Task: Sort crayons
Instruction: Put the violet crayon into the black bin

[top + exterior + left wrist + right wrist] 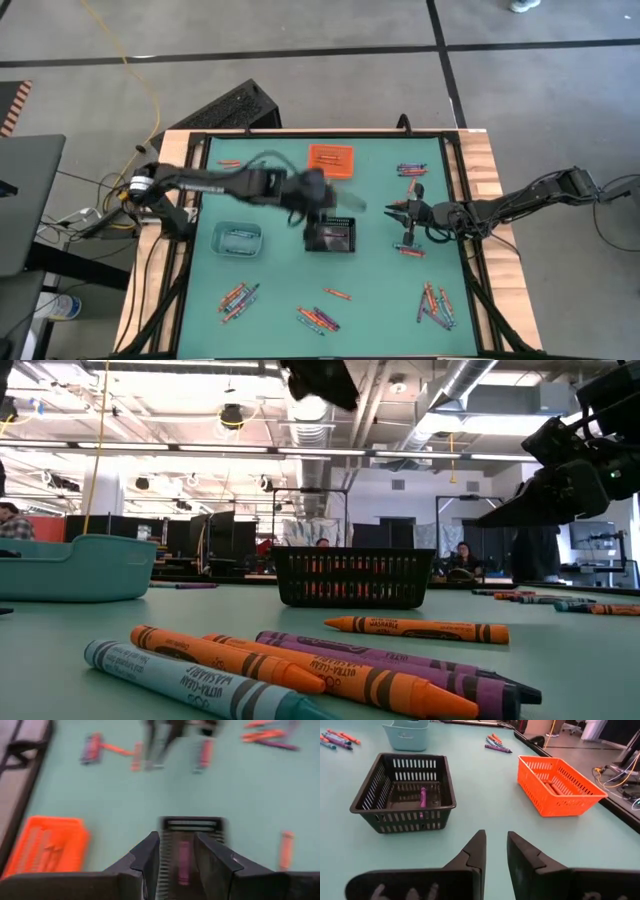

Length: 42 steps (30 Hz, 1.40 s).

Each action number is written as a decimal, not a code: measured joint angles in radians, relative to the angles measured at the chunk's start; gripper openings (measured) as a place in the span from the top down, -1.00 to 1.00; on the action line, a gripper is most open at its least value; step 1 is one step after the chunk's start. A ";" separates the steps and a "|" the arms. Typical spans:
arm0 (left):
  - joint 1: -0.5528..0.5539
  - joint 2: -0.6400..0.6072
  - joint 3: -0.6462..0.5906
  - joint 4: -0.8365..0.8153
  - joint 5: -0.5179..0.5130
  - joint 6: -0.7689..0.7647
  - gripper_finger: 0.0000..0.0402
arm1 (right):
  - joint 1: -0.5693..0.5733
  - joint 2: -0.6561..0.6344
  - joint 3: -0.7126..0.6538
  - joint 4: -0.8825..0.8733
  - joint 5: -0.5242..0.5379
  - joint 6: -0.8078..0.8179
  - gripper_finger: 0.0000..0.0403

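My left gripper [340,200] hangs open and empty above the black bin [331,236]. Between its fingers in the left wrist view [176,837] a purple crayon [183,862] shows inside that bin. The crayon lies on the bin's floor in the right wrist view [422,798]. My right gripper [393,211] is open and empty [495,837], just right of the black bin, above the table. The orange bin [330,158] holds an orange crayon [551,785]. A teal bin [237,238] stands to the left. Loose crayons lie in groups on the mat [435,305], [237,297], [318,318], [410,168].
More crayons lie near my right gripper [408,250], at the mat's middle front [338,293] and at the far left [229,161]. The green mat [280,280] has a raised black frame around it. Bare mat lies between the bins and the near crayon groups.
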 joint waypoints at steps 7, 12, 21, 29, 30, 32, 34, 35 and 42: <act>-0.265 0.020 -0.002 -0.064 -0.074 -0.118 0.45 | 0.003 0.000 0.000 0.000 0.000 0.025 0.63; -0.410 0.079 -0.020 -0.062 -0.090 -0.179 0.45 | 0.003 0.000 0.000 0.002 0.000 0.026 0.63; -0.510 0.282 -0.023 0.059 -0.114 -0.188 0.45 | 0.003 0.000 0.000 0.000 -0.001 0.028 0.63; -0.488 0.363 0.013 0.097 -0.013 -0.183 0.45 | 0.003 0.000 0.000 -0.006 -0.001 0.028 0.63; -0.486 0.362 0.014 0.092 -0.008 -0.184 0.45 | 0.003 0.000 0.000 -0.006 -0.001 0.028 0.63; -0.485 0.362 0.013 0.051 -0.002 -0.196 0.45 | 0.003 0.000 0.000 -0.006 -0.001 0.028 0.63; -0.486 0.362 0.002 0.033 0.013 -0.226 0.45 | 0.003 0.000 0.000 -0.007 -0.001 0.028 0.63; -0.486 0.362 -0.008 0.042 0.030 -0.249 0.45 | 0.003 0.000 0.000 -0.007 -0.001 0.028 0.63; -0.511 0.362 -0.050 0.074 0.085 -0.347 0.45 | 0.003 0.000 0.000 -0.009 -0.001 0.027 0.63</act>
